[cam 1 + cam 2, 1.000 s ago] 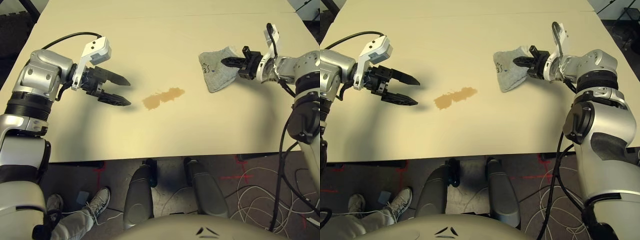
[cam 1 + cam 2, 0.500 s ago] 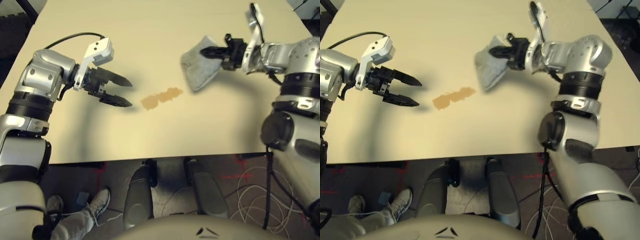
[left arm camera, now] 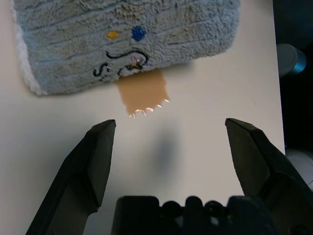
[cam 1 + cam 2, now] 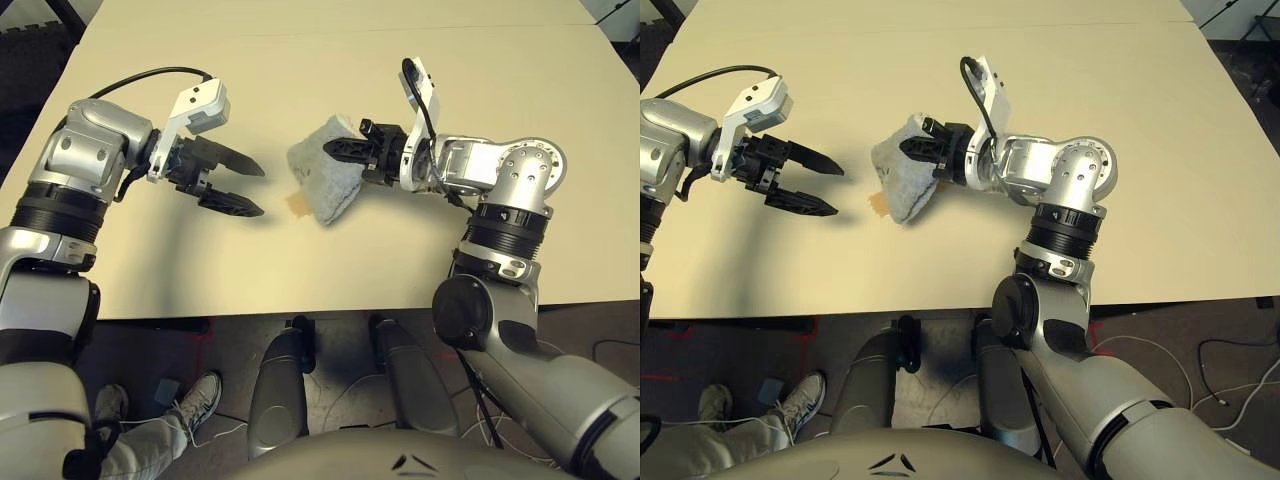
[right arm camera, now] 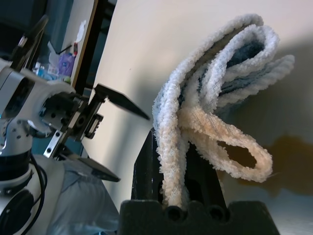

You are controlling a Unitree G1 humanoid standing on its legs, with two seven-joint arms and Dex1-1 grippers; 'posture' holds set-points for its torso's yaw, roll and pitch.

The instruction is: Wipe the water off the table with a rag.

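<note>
Rag (image 4: 322, 182), fuzzy grey cloth with dark writing, is sitting over most of the puddle (image 3: 143, 92), tan end poking out on the left gripper's side; right gripper (image 4: 918, 150) is clamping the rag, bunching it into thick looped folds, one fold looking tan-stained. Left gripper (image 4: 262, 190) is hovering beside with fingers apart, holding nothing. Risk: bunched folds may be leaving gaps and smearing liquid over the smooth, matte pale table (image 4: 240, 270); sweeping too far left could be bumping the left gripper; pressing lightly could be leaving streaks
</note>
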